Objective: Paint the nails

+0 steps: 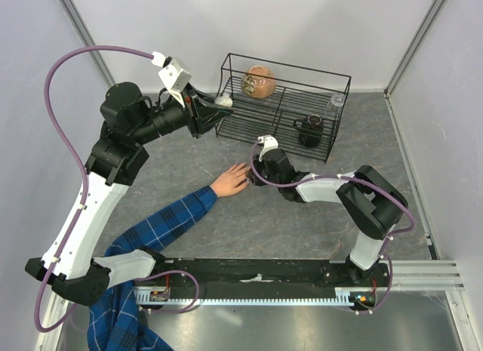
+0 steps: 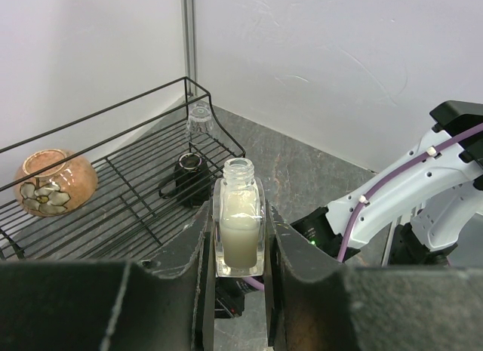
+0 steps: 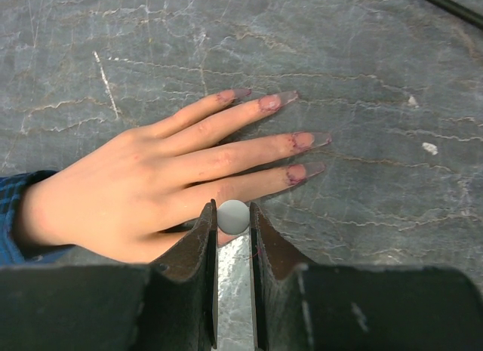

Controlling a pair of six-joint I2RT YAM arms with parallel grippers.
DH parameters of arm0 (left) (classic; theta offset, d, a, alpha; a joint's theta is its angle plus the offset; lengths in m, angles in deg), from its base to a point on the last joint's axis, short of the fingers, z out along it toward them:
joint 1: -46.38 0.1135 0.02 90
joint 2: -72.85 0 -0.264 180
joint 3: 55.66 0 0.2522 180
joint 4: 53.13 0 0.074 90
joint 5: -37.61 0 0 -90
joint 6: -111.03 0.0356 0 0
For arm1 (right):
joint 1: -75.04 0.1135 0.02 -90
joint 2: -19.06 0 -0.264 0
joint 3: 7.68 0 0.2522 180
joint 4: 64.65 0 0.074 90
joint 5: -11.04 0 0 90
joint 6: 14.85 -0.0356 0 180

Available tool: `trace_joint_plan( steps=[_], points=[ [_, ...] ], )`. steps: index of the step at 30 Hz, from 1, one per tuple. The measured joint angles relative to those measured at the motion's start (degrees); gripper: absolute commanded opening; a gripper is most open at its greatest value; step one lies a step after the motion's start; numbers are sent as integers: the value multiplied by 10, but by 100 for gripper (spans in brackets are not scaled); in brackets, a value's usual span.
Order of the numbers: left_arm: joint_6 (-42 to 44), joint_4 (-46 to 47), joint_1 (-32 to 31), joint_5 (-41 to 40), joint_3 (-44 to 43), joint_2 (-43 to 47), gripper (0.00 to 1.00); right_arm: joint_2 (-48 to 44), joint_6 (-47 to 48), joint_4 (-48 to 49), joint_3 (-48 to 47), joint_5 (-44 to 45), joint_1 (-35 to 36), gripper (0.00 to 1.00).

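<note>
A light-skinned hand (image 1: 230,180) with a blue plaid sleeve (image 1: 162,223) lies flat on the grey table. In the right wrist view its long nails (image 3: 303,141) point right, with reddish smears at their bases. My right gripper (image 3: 233,223) is shut on a white round-topped cap (image 3: 233,217), directly over the hand's (image 3: 151,185) near edge; the thumb's tip is partly hidden under it. From above, the right gripper (image 1: 253,173) sits at the fingertips. My left gripper (image 2: 238,268) is shut on a small clear uncapped bottle (image 2: 240,230) of milky liquid, held upright near the rack (image 1: 223,102).
A black wire rack (image 1: 287,66) stands at the back with a brown flowered vase (image 1: 258,82), a black cup (image 1: 309,128) and a clear glass (image 1: 336,103). White walls enclose the table. The right arm (image 2: 407,185) shows in the left wrist view.
</note>
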Motion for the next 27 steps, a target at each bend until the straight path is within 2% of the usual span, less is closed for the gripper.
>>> trace_joint_plan(
  steps=[27],
  points=[
    [0, 0, -2, 1, 0, 0, 2, -3, -16, -3, 1, 5, -2, 0]
  ],
)
